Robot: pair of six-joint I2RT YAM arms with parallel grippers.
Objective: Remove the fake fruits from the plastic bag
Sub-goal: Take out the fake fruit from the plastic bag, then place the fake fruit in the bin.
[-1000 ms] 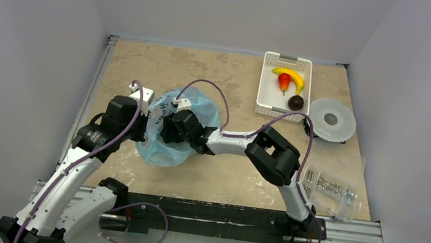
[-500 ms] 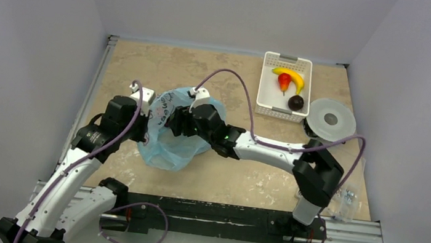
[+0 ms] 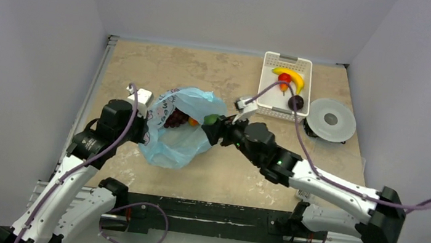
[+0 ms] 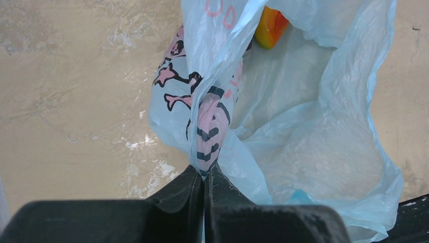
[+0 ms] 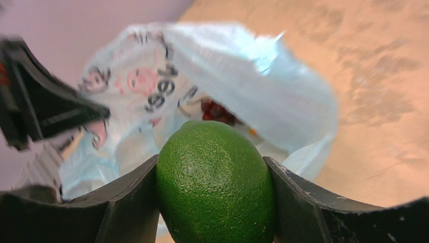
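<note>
Right gripper (image 3: 210, 121), clamped on a round green plastic fruit (image 5: 215, 185), should clear the crinkly light-blue plastic bag (image 3: 173, 144) before letting go.

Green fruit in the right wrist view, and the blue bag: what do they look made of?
The green fruit looks like moulded plastic, possibly foam. Its skin is finely dimpled like citrus, with a soft sheen. The bag is thin, translucent light-blue plastic film. It is crinkled and creased, and carries a pink-and-black print.
</note>
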